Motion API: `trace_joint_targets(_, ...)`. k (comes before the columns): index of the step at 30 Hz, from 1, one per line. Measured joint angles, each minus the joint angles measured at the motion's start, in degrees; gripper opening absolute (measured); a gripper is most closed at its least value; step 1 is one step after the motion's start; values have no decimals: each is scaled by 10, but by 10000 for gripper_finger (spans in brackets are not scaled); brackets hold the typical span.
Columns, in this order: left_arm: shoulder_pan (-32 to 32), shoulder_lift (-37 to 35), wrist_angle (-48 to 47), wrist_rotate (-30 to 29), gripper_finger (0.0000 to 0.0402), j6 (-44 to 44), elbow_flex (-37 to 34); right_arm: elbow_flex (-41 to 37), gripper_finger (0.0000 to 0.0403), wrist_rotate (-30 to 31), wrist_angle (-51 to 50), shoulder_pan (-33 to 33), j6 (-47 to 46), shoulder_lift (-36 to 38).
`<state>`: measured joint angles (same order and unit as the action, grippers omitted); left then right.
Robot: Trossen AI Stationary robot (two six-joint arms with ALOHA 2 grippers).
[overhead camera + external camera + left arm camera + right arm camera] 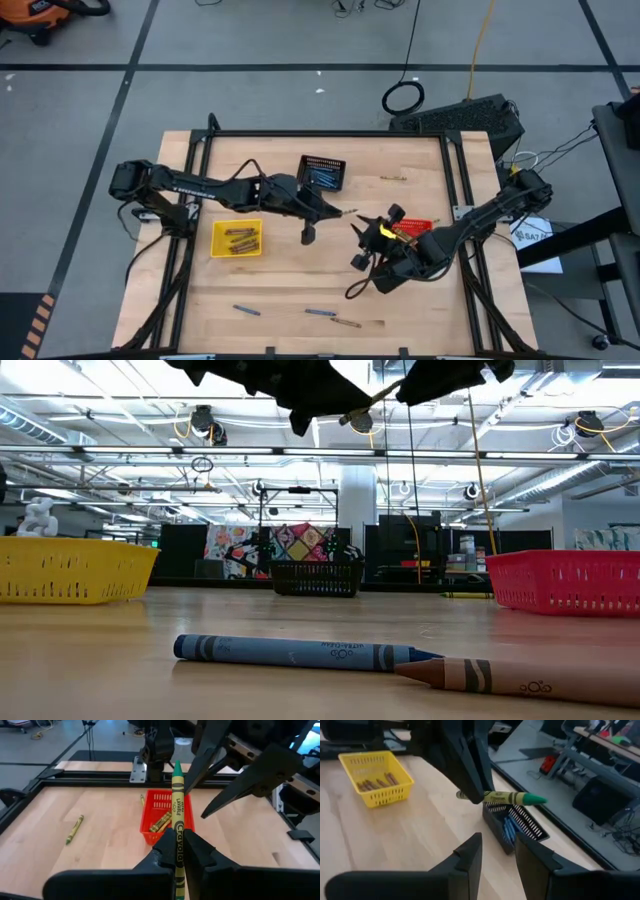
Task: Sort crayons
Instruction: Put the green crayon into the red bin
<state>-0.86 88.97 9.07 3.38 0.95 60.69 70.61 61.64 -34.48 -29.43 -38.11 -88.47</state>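
Observation:
A green crayon (176,795) is held in the air over the middle of the table, with my left gripper (179,847) shut on it. Its tip points toward the table's right side. My right gripper (497,855) stands open just right of that tip (350,212), touching nothing. Olive crayons lie in the red basket (150,827), blue ones in the black basket (520,832), brown ones in the yellow basket (377,777). Loose on the table lie a blue crayon (300,652), a tan one (520,678) and an olive one (74,829). My left gripper pinches the green crayon's wrapped rear half (178,837) between its two fingers. The fingers come from the table's left, nearly level, and lie along the crayon. The crayon sticks out ahead of the fingertips, lifted clear of the table.
The black basket (323,172) stands at the far middle and the yellow basket (237,238) at the left. The red basket (418,226) is partly under my right arm. Another blue crayon (247,310) lies near the front edge. Bare wood lies between the baskets.

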Motion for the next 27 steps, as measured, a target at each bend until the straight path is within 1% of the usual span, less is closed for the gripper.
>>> trace_joint_targets(6, 0, 0, 12, 5, 8, 0, 0, 0, 102, 5, 10, 2, -41, 0)
trace_joint_targets(9, 0, 0, 13, 5, 8, 0, 0, 0, 102, 21, 37, 5, -48, 0)
trace_joint_targets(17, 0, 0, 32, 7, 8, -3, 0, 0, 102, 31, 123, 14, -17, 0)
trace_joint_targets(27, 0, 0, 30, 9, 8, -14, 0, 0, 102, 29, 139, 37, -17, 0)
